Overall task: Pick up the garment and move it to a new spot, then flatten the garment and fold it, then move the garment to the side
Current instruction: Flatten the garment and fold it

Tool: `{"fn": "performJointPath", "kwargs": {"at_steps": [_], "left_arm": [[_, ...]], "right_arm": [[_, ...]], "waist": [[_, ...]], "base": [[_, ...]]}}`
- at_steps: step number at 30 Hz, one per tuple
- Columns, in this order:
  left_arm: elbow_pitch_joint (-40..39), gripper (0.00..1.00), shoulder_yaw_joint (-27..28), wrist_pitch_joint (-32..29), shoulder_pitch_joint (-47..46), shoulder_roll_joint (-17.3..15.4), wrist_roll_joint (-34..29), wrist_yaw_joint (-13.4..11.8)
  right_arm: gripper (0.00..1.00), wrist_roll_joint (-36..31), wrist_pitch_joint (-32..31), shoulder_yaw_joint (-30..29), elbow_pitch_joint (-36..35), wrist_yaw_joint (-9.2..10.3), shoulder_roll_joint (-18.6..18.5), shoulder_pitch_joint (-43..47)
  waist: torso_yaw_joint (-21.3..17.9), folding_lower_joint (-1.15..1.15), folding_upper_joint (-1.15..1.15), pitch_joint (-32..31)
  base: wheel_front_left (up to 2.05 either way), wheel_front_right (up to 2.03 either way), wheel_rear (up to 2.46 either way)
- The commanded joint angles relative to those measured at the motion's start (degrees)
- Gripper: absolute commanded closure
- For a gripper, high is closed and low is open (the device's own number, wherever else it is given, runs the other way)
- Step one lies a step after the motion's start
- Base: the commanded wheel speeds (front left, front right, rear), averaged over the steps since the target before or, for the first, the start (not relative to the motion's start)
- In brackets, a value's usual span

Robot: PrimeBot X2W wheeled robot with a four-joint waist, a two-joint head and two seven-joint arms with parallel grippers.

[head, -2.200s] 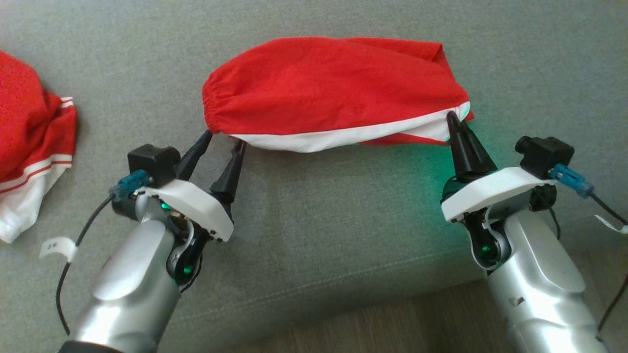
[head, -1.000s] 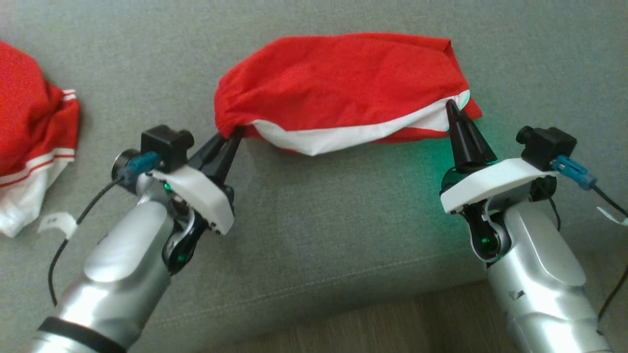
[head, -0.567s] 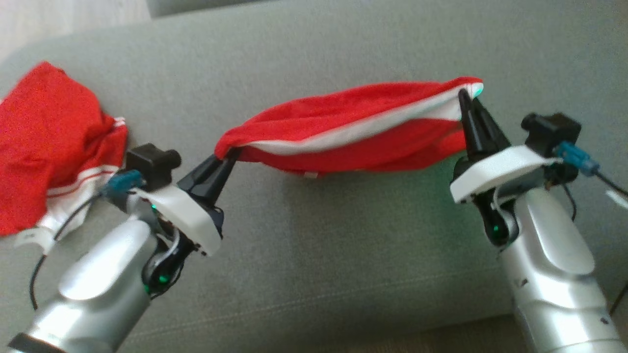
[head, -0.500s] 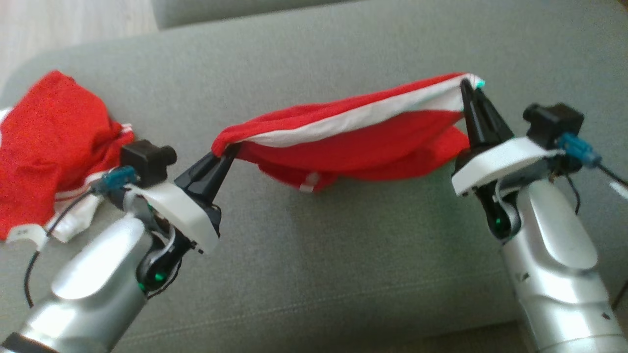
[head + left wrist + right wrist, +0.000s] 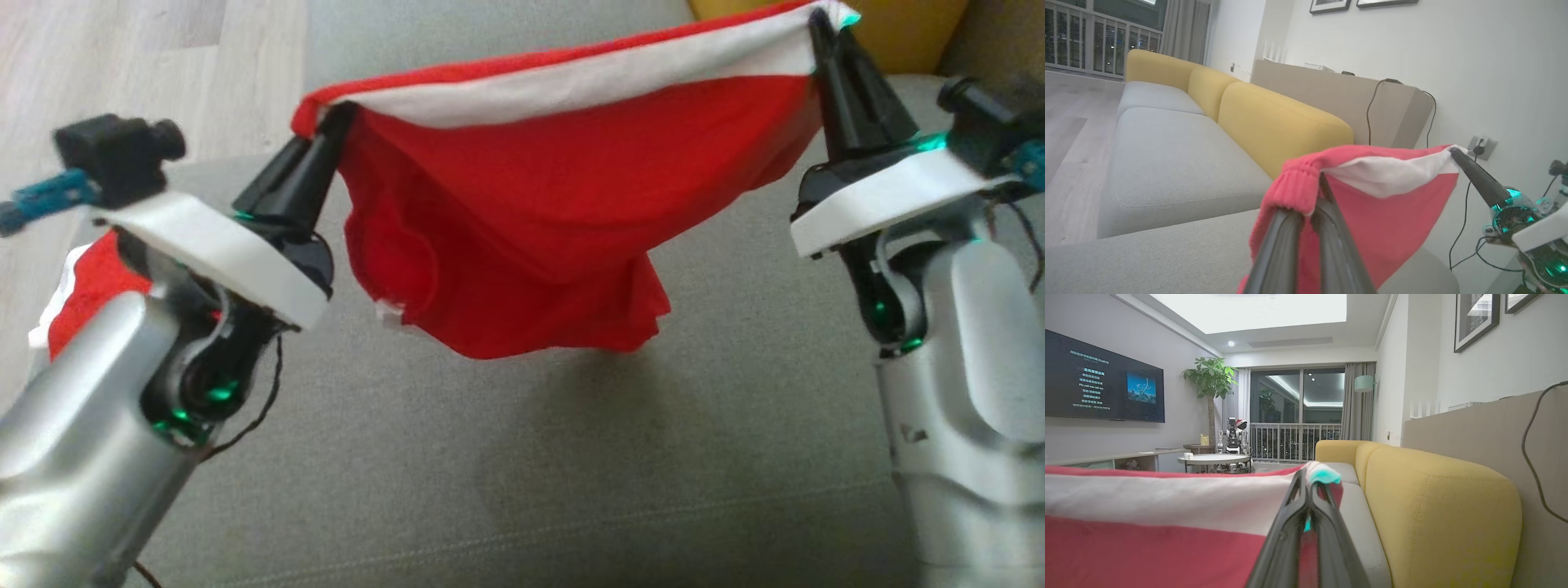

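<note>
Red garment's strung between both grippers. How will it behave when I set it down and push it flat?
Likely very floppy: the garment sags in a deep belly between the left gripper and right gripper, only its white band taut. Probably light, since two fingertip pinches carry it. Pushed on the sofa cushion, it may bunch rather than slide.

The garment (image 5: 522, 204) is soft, matt red knit cloth with a white band, ribbed at its nine o'clock end. The sofa seat (image 5: 571, 457) is matt grey weave; at eleven o'clock the floor (image 5: 122, 65) is pale wood. The right forearm shell (image 5: 971, 392) gleams silver.
</note>
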State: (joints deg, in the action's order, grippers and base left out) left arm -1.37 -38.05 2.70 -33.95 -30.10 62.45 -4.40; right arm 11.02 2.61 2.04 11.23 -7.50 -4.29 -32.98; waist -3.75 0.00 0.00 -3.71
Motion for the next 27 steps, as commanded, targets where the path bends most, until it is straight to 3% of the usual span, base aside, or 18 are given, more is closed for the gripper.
{"fn": "performJointPath", "kwargs": {"at_steps": [1,6,10,16,19,22,27], "left_arm": [[-3.1,1.00,4.1,-0.5,-2.1,-3.2,1.0,-1.3],[-8.2,1.00,7.4,-3.8,-1.0,-4.1,6.5,-5.3],[-9.8,1.00,9.1,-10.1,-2.8,-4.3,12.6,-8.6],[-5.6,1.00,8.0,-21.0,-16.7,-5.5,13.5,-10.7],[0.3,1.00,6.6,-24.7,-27.9,-4.7,10.3,-10.1],[7.8,1.00,4.6,-24.7,-40.6,-2.9,4.1,-7.8],[21.8,1.00,0.9,-13.0,-58.7,1.9,-10.6,-2.3]], "right_arm": [[1.00,0.1,-1.5,0.6,-3.7,0.01,0.2,-0.7],[1.00,0.5,-6.4,-1.6,-9.4,0.01,0.7,-0.1],[1.00,0.0,-11.2,-3.7,-11.7,0.01,1.1,-2.5],[1.00,-0.4,-17.8,-2.4,-8.9,0.01,1.3,-15.3],[1.00,-1.2,-18.8,-2.0,-3.1,0.01,1.4,-26.1],[1.00,-2.9,-14.7,-3.1,4.0,0.01,1.4,-38.5],[1.00,-8.6,0.6,-10.2,16.0,0.01,1.4,-54.8]], "waist": [[-0.1,0.00,0.00,0.1],[-0.4,0.00,0.00,1.3],[-0.5,0.00,0.00,4.3],[-0.4,0.00,0.00,16.8],[-0.6,0.00,0.00,24.5],[-0.9,0.00,0.00,31.5],[-0.6,0.00,0.00,38.9]], "base": [[0.00,0.00,0.00],[0.00,0.00,0.00],[0.00,0.00,0.00],[0.00,0.00,0.00],[0.00,0.00,0.00],[0.00,0.00,0.00],[0.00,0.00,0.00]]}}
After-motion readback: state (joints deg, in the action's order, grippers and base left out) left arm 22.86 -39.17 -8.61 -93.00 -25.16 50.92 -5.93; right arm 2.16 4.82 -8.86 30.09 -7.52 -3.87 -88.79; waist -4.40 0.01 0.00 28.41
